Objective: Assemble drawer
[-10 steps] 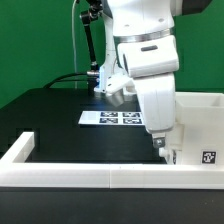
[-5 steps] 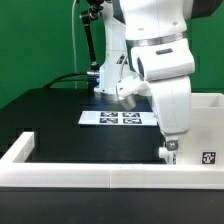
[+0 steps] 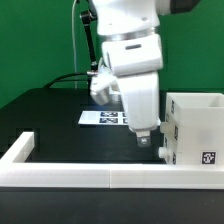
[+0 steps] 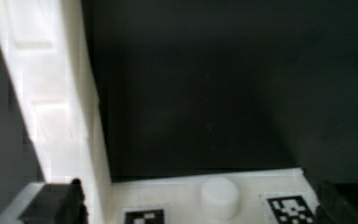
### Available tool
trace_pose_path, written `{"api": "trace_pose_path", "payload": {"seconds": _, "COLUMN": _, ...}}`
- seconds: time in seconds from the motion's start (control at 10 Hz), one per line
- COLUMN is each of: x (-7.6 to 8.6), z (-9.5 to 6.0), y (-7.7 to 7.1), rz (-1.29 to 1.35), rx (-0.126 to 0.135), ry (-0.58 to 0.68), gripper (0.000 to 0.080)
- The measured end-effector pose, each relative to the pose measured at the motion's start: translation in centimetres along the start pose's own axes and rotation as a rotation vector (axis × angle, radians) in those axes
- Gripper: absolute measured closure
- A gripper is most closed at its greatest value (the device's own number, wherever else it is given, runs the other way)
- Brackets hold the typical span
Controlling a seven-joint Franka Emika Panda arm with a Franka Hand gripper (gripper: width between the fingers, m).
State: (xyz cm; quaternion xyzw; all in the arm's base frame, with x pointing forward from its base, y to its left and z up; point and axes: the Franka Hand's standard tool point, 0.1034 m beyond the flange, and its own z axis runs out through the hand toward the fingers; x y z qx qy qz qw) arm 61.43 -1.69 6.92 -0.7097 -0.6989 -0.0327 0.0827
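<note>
The white drawer casing [image 3: 196, 128] stands at the exterior view's right, with a black-and-white tag [image 3: 208, 157] low on its front. My gripper [image 3: 147, 140] hangs just off the casing's side, close above the table. In the wrist view a low white border wall [image 4: 51, 100] runs along one side. A white drawer face carrying a rounded knob [image 4: 217, 190] and two square tags [image 4: 293, 208] lies between my fingers. My gripper [image 4: 208, 208] is open, its dark fingers [image 4: 57, 203] wide apart and not touching the face. That knobbed box is the casing just right of my gripper in the exterior view.
The marker board [image 3: 106, 118] lies flat on the black table behind the arm. A low white border wall [image 3: 70, 173] runs along the front and up the exterior view's left side. Black cables hang at the back, in front of a green backdrop.
The arm has swung toward the exterior view's left. The gripper has moved from in front of the casing to beside it. The casing now shows more fully.
</note>
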Motion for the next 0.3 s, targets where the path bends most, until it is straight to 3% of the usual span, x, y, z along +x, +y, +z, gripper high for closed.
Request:
{"api": "trace_pose_path", "payload": {"seconds": 0.1, "x": -0.3, "z": -0.8, "y": 0.0, "rz": 0.052, "rx": -0.033, "ry": -0.008, "gripper": 0.015}}
{"api": "trace_pose_path", "payload": {"seconds": 0.3, "x": 0.1, "z": -1.9, "y": -1.8, "rz": 0.121, "rx": -0.142, "ry": -0.025, "gripper": 0.015}}
